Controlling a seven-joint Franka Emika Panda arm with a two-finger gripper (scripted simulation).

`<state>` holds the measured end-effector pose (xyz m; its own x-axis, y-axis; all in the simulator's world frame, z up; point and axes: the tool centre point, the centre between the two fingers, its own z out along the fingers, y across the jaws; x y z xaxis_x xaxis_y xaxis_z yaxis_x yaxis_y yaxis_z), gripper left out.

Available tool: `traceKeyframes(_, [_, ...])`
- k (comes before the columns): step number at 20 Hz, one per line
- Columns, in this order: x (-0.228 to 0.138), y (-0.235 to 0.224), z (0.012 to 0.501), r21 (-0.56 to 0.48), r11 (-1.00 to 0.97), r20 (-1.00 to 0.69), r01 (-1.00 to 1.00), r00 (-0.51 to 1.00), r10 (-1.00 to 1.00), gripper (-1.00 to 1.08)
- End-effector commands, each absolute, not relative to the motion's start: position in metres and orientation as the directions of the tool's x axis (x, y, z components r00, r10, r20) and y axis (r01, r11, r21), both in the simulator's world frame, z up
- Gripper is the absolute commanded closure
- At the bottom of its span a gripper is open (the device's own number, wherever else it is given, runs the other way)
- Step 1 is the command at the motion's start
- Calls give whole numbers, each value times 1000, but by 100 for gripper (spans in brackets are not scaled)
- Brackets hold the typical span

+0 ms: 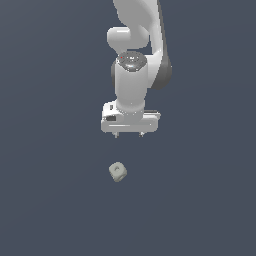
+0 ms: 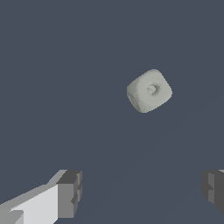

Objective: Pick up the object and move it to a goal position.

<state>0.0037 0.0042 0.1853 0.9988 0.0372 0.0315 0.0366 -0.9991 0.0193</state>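
Hovering above a dark tabletop [image 1: 50,200], the Panda arm's gripper [image 1: 129,134] hangs with its fingers [image 2: 70,194] spread wide and empty. The object [image 1: 117,172], a small pale block with rounded corners and a round dimple in one face, lies on the surface below and apart from the hand, slightly toward the exterior view's left. In the wrist view it sits off the line between the fingers. Doing this step well likely means centring the hand over the block first, then descending straight so the fingers straddle two opposite flat faces before closing.
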Motion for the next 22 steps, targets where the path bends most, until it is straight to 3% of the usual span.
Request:
traceKeyframes(1, [5, 4, 185, 20, -999, 31, 42, 999, 42, -92])
traceKeyframes(22, [62, -21, 134, 18, -930, 6, 368, 930, 368, -92])
